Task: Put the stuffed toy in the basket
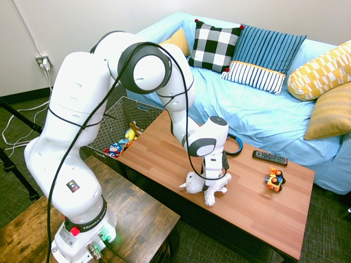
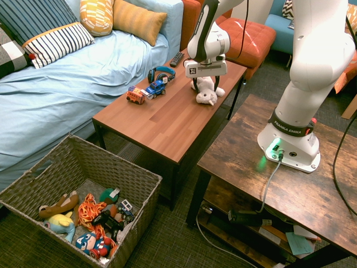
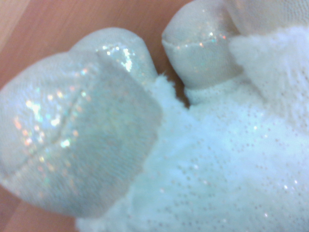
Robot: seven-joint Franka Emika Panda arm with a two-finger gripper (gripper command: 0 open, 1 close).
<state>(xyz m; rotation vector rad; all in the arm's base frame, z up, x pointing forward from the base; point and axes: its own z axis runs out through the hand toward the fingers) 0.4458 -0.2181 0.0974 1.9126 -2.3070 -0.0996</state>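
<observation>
Here, the tool [image 2: 206,82] stands wide, its 2 fingers straddling the white stuffed toy [image 2: 206,91], which lies on the brown desk [image 2: 162,106] near the long edge facing the robot. Surface lies open on the desk between toy and the end by the woven basket [image 2: 81,195]. The toy's horned head points toward that basket end; its long axis runs roughly along the desk. Beyond the toy are 2 toy vehicles [image 2: 155,88] [image 2: 135,95], blue headphones [image 2: 161,71] and a remote [image 2: 177,59].
</observation>
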